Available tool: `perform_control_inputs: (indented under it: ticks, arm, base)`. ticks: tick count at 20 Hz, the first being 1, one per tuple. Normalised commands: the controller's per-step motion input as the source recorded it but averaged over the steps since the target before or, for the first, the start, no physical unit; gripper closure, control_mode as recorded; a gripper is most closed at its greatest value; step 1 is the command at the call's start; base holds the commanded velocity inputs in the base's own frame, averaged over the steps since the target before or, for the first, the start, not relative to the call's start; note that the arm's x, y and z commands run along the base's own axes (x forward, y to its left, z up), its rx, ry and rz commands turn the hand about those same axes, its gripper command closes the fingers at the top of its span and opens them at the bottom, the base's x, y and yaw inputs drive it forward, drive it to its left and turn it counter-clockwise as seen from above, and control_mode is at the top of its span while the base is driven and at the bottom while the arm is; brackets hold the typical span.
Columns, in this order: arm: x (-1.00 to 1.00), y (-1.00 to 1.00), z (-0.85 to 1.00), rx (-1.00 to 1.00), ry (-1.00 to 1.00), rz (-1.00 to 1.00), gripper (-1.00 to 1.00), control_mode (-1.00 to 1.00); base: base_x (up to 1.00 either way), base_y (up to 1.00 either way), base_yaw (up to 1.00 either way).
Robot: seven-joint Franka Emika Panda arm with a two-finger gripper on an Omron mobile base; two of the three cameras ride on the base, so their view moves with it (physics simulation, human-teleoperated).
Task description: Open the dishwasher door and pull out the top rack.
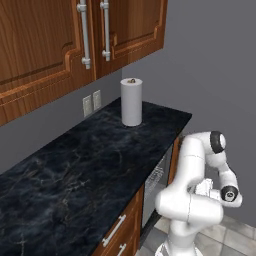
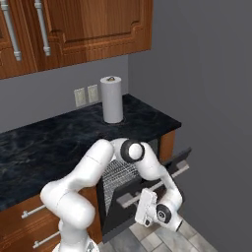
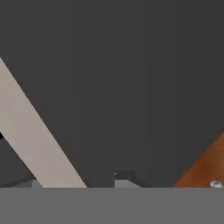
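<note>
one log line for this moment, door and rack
dishwasher door: partly open, tilted out | handle: gripper at it, grip unclear | top rack: inside

Even flat rendered light, soft, slightly blurry

Matt dark grey dishwasher door (image 2: 123,209) with brushed silver metal bar handle (image 2: 162,183), thin silver wire top rack (image 2: 118,177), glossy black marbled stone countertop (image 1: 85,160), polished brown wood cabinets (image 1: 45,40), white paper towel roll (image 1: 131,102)

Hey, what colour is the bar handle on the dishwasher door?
Silver; the bar handle on the dark dishwasher door shows best in the right base view.
</note>
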Motion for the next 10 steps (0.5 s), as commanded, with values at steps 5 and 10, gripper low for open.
perform_control_inputs:
  ticks: [5,10]
  arm:
    - [-0.31,-1.0,-1.0,-0.07,0.38,0.11,1.0,-1.0]
    - [-0.03,-1.0,-0.98,-0.03,0.35,0.14,1.0,-1.0]
  base:
    - [0.0,0.0,0.0]
    - [0.0,0.0,0.0]
